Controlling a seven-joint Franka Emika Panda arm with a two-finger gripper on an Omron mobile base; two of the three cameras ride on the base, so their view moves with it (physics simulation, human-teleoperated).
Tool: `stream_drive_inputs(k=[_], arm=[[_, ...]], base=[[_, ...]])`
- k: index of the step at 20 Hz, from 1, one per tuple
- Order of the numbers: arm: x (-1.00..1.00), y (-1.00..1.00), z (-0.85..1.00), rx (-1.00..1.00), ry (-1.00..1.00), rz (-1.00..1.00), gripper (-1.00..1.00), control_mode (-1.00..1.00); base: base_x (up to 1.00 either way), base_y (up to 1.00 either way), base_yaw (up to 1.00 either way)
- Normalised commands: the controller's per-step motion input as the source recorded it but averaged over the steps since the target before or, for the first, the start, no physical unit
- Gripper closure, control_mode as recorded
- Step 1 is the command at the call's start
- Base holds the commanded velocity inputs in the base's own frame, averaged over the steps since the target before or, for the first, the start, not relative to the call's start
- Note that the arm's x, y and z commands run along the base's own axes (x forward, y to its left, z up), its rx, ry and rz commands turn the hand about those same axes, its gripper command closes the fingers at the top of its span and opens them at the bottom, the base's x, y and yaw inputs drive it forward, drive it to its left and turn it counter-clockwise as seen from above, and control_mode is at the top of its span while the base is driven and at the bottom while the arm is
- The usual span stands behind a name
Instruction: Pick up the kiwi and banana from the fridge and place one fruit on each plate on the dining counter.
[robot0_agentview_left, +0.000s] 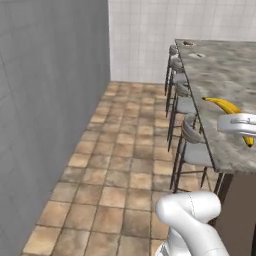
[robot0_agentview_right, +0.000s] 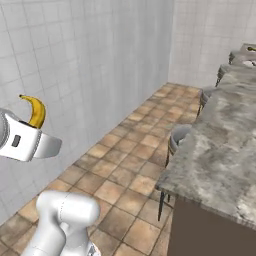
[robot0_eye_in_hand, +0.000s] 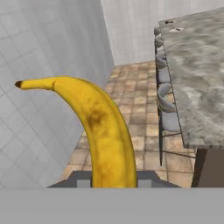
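Note:
My gripper (robot0_eye_in_hand: 113, 178) is shut on the banana (robot0_eye_in_hand: 105, 127), a curved yellow fruit with a dark tip that rises up and to the left in the hand view. From the left base the banana (robot0_agentview_left: 223, 105) hangs above the near end of the dining counter (robot0_agentview_left: 225, 75), with the gripper (robot0_agentview_left: 240, 126) around its middle. From the right base the banana (robot0_agentview_right: 36, 111) sticks up out of the gripper (robot0_agentview_right: 34, 127). Two small plates (robot0_agentview_left: 198, 55) lie at the counter's far end. A dark speck (robot0_agentview_left: 188, 43) sits on the farther one, too small to tell whether it is the kiwi. The fridge is out of view.
A row of grey stools (robot0_agentview_left: 192, 145) lines the counter's left side. A grey tiled wall (robot0_agentview_left: 50, 100) runs along the left, with brown floor tiles (robot0_agentview_left: 125, 150) between it and the stools. A white tiled wall (robot0_agentview_left: 145, 35) closes the far end.

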Motion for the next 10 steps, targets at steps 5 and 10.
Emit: stream_drive_inputs(k=[5,10], arm=[[0.0,0.0,0.0,0.0,0.0,0.0,1.0,1.0],[0.0,0.0,0.0,0.0,0.0,0.0,1.0,1.0]], base=[[0.95,0.95,-0.44],[1.0,0.92,-0.44]])
